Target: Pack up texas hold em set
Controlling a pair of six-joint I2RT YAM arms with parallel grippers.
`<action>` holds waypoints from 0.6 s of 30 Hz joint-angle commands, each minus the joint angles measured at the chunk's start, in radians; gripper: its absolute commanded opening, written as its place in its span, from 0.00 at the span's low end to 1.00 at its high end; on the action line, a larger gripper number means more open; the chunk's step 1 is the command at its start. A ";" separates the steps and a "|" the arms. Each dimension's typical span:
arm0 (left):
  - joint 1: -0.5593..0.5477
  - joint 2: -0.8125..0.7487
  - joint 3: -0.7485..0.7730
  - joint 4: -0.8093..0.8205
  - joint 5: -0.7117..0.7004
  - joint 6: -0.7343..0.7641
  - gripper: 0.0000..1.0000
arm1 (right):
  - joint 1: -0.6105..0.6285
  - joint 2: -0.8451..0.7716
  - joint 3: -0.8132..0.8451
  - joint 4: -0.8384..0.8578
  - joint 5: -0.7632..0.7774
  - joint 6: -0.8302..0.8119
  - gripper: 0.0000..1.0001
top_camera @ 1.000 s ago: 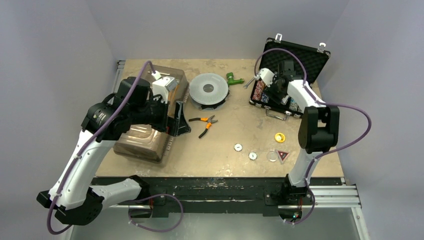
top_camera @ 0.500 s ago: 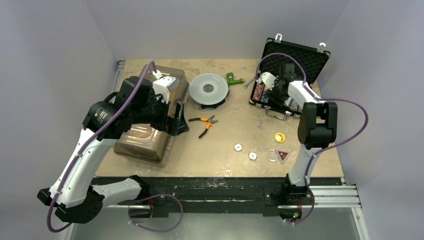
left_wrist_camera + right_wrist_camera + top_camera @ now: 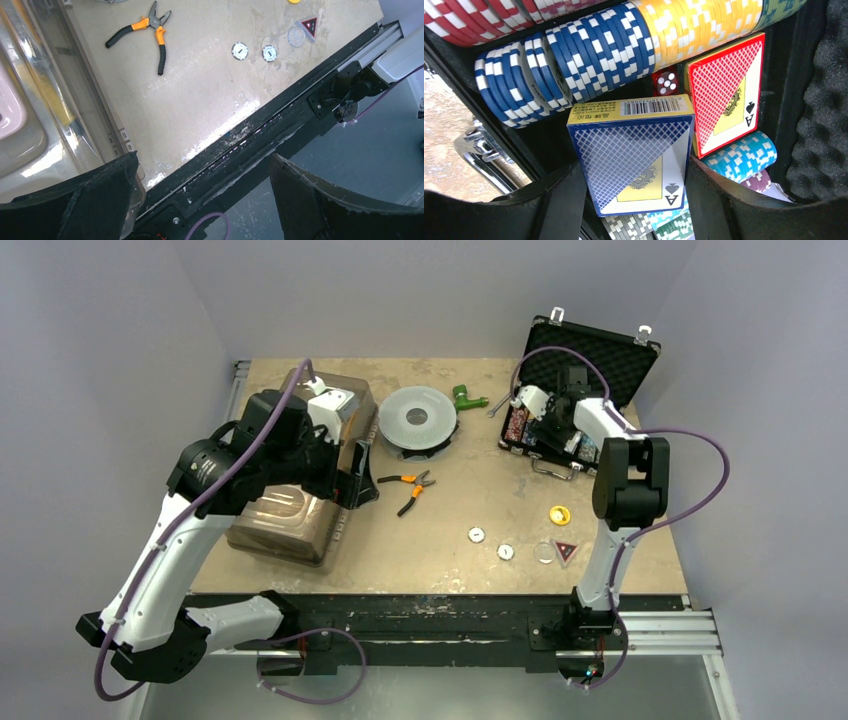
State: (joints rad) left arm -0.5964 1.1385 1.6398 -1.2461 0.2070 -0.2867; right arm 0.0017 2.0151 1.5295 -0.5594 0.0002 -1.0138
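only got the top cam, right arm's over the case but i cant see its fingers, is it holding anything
Observer: Yes, the right gripper grips a blue deck by its sides.
Operator: is it packed yet
Observer: Not seated, as far as I can tell. It is over the empty space between the chip rows, beside a red deck that is already in the slot.
Operator: left gripper got anything
Observer: No, the left gripper is open, with nothing between its fingers.

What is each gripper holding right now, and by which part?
The right gripper holds the blue card deck box by its two long sides, near the lower end. The left gripper is open and holds nothing.
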 commanded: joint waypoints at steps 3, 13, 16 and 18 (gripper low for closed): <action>-0.005 -0.011 0.040 0.013 -0.018 0.029 1.00 | 0.001 -0.055 -0.024 -0.008 -0.070 -0.069 0.00; -0.005 -0.023 0.028 0.012 -0.026 0.033 1.00 | -0.037 -0.029 -0.039 -0.009 -0.078 -0.143 0.00; -0.004 -0.026 0.026 0.010 -0.028 0.035 1.00 | -0.038 -0.034 -0.039 -0.016 -0.089 -0.167 0.00; -0.005 -0.028 0.025 0.012 -0.029 0.035 1.00 | -0.039 -0.036 -0.042 -0.018 -0.091 -0.171 0.00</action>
State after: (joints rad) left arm -0.5968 1.1301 1.6455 -1.2488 0.1902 -0.2687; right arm -0.0319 2.0132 1.4971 -0.5533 -0.0708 -1.1473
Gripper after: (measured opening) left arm 0.998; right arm 0.623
